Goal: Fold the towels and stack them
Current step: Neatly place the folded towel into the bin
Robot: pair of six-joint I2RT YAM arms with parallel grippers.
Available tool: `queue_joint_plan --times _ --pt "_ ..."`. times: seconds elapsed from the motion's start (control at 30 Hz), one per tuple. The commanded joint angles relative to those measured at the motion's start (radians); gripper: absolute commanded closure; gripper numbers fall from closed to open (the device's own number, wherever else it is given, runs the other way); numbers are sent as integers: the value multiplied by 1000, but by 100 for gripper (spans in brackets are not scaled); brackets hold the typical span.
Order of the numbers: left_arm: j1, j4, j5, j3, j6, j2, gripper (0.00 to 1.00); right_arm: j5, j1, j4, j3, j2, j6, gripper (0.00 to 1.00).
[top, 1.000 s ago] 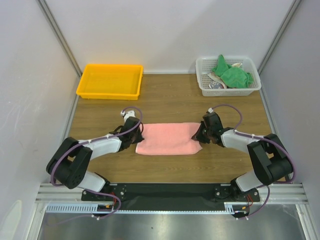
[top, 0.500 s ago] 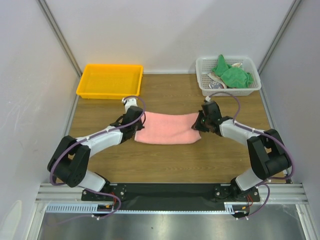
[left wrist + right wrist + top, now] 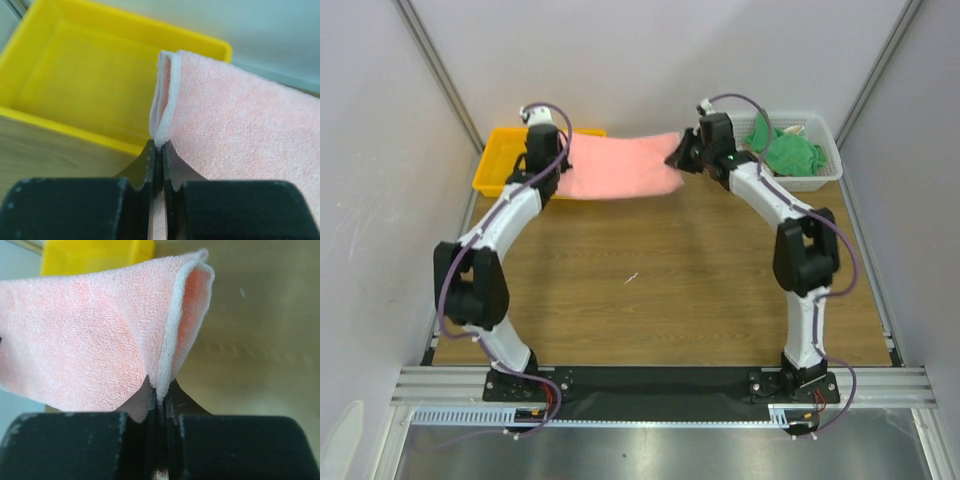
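Observation:
A folded pink towel [image 3: 620, 166] hangs stretched in the air at the back of the table, held at both ends. My left gripper [image 3: 560, 165] is shut on its left edge, over the yellow tray [image 3: 515, 163]. My right gripper [image 3: 678, 160] is shut on its right edge. In the left wrist view the towel [image 3: 240, 135] is pinched at my left gripper [image 3: 159, 147], with the yellow tray [image 3: 75, 85] beyond. In the right wrist view the towel [image 3: 90, 335] is pinched at my right gripper [image 3: 160, 392].
A white basket [image 3: 825, 175] at the back right holds green towels [image 3: 785, 150] and other cloth. The brown wooden tabletop [image 3: 650, 290] lies below. Grey walls close in the left, right and back.
Both grippers lifted the pink towel off the table's middle and carried it up and to the back, toward the yellow tray. Both arms are now stretched far out.

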Motion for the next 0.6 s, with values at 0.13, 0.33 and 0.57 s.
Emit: queue_joint_plan --times 0.13,0.33,0.57 --pt "194 -216 41 610 76 368 100 -129 -16 -94 532 352 55 100" --pt "268 -175 101 761 57 587 100 -143 -10 83 630 507 131 100" --pt "276 -132 122 834 63 764 100 -122 -4 107 681 568 127 100"
